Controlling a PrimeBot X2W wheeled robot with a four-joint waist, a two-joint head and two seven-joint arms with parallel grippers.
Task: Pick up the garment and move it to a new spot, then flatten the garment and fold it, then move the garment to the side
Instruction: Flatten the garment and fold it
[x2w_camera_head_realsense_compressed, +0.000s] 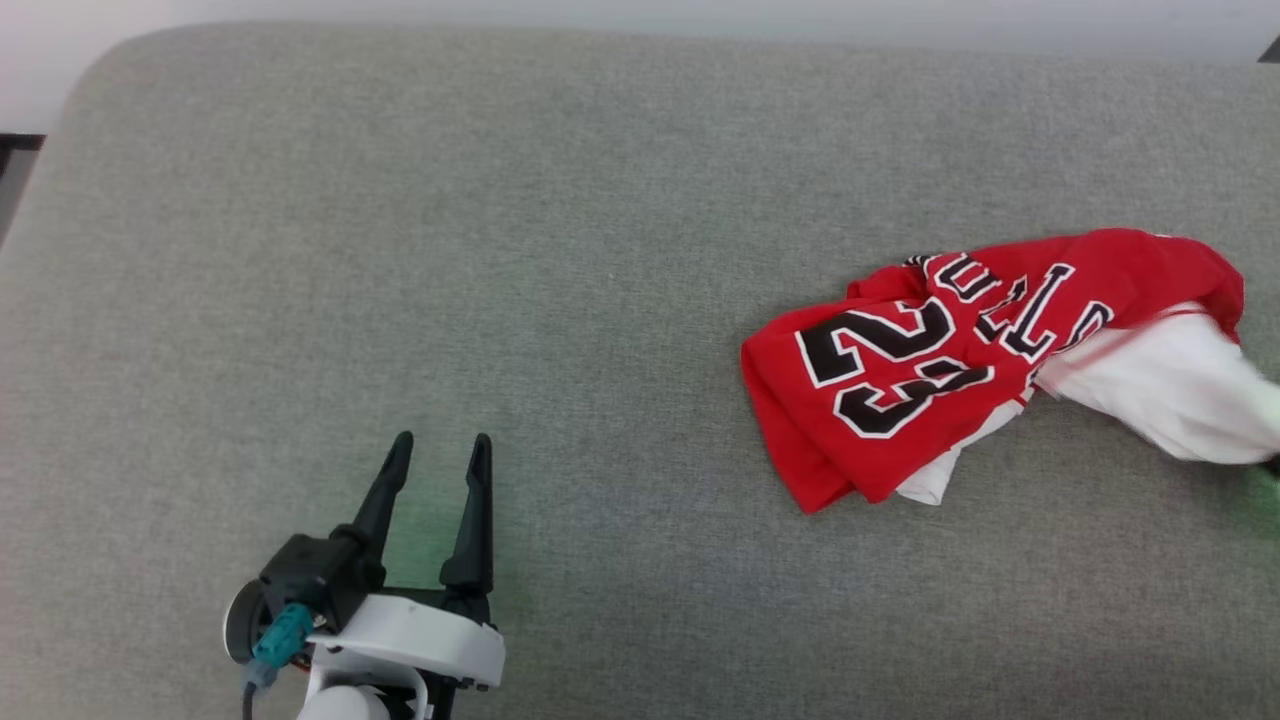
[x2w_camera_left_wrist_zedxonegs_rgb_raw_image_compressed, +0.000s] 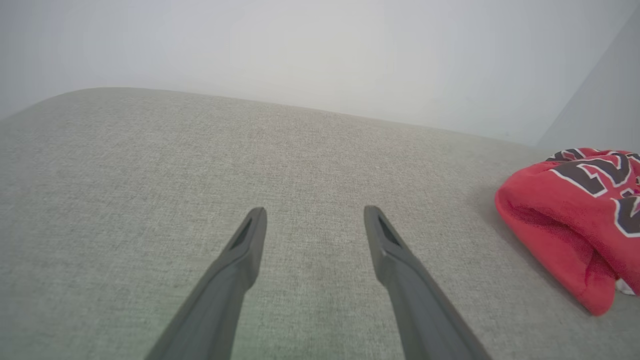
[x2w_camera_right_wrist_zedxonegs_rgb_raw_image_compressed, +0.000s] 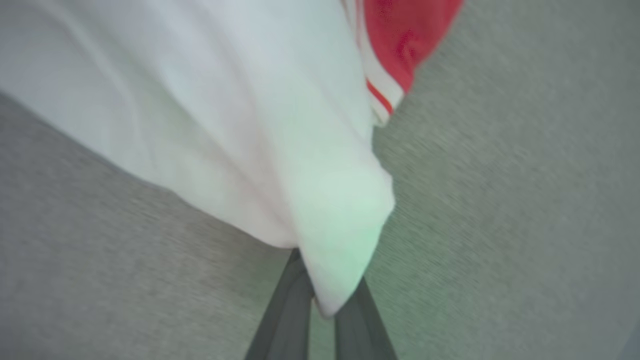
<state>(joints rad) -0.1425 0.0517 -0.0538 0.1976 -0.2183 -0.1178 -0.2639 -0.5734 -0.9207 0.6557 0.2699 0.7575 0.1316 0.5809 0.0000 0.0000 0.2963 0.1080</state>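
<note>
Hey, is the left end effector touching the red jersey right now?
No, the left end effector hangs open over the bare grey surface, with the jersey lying apart, off to its right.

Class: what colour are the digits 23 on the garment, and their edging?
Black digits edged in white, on the red garment; clearest in the head view.

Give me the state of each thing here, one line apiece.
Jersey: crumpled on the grey cushion, number 23 facing up, white part pulled out sideways.
Left claw: open, empty, apart from the jersey.
Right claw: shut on the jersey's white part.
</note>
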